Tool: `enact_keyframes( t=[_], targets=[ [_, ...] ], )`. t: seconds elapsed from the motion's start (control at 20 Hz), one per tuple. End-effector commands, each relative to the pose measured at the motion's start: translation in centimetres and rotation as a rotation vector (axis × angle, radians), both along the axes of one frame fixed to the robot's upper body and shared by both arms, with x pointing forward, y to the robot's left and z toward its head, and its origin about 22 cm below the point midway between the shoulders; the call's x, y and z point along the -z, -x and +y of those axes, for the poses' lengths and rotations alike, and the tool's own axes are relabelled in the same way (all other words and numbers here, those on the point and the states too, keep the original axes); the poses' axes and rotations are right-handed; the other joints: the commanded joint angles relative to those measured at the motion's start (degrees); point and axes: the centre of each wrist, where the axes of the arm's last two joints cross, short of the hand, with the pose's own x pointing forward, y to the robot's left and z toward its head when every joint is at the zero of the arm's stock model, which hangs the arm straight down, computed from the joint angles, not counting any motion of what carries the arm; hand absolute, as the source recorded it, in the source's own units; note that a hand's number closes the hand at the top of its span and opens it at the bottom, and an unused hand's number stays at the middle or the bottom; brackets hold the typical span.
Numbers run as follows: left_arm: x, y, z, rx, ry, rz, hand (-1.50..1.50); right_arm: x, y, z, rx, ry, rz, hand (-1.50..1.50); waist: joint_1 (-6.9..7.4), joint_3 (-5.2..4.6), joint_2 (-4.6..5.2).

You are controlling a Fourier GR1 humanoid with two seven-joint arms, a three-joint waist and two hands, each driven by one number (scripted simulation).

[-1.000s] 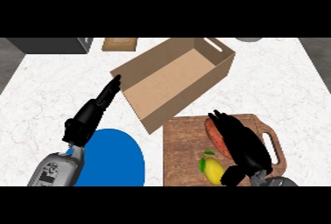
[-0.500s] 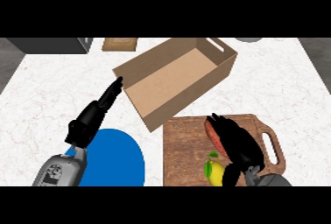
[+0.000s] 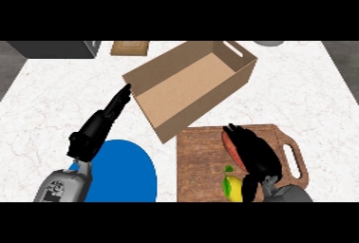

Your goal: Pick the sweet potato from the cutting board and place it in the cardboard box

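A reddish sweet potato [image 3: 229, 144] lies on the wooden cutting board [image 3: 200, 163] at the lower right. My right hand [image 3: 256, 154] lies over it, fingers stretched along its top and pointing away from me, hiding most of it. The open cardboard box [image 3: 186, 88] sits just beyond the board, tilted, with nothing in it. To the left of the box, my left hand [image 3: 98, 128] hovers above the counter with straight fingers pointing toward the box's near left corner.
A yellow-green fruit [image 3: 231, 186] lies on the board's near edge beside my right wrist. A blue plate [image 3: 126, 173] sits at the lower left, under my left forearm. A small wooden item [image 3: 129, 47] and a grey appliance [image 3: 52, 49] stand at the back.
My right hand has settled slightly lower and nearer over the sweet potato, covering more of it. The left arm has barely moved.
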Motion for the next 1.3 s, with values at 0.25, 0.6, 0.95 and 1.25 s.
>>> enact_keyframes(
  t=[0.25, 0.6, 0.95, 1.25],
  targets=[
    [0.0, 1.6, -1.1, -0.002, 0.008, -0.012, 0.00, 2.2, -0.3, -0.3, 0.018, 0.092, 0.001, -1.50, 0.09, 0.31, 0.24],
    [0.4, 0.1, -0.4, -0.020, 0.003, -0.003, 0.00, 2.8, -2.0, -0.6, -0.037, 0.063, -0.024, 1.50, 0.11, 0.31, 0.29],
    [-0.9, -0.6, -0.3, 0.003, 0.017, -0.005, 0.00, 1.5, -0.9, 2.6, -0.395, 0.044, -0.124, 1.50, 0.58, 0.31, 0.24],
    [0.8, -1.1, -0.1, 0.005, 0.007, 0.011, 0.00, -2.7, -2.5, 5.0, -0.759, -0.027, -0.293, 1.50, 0.27, 0.29, 0.46]
  ],
)
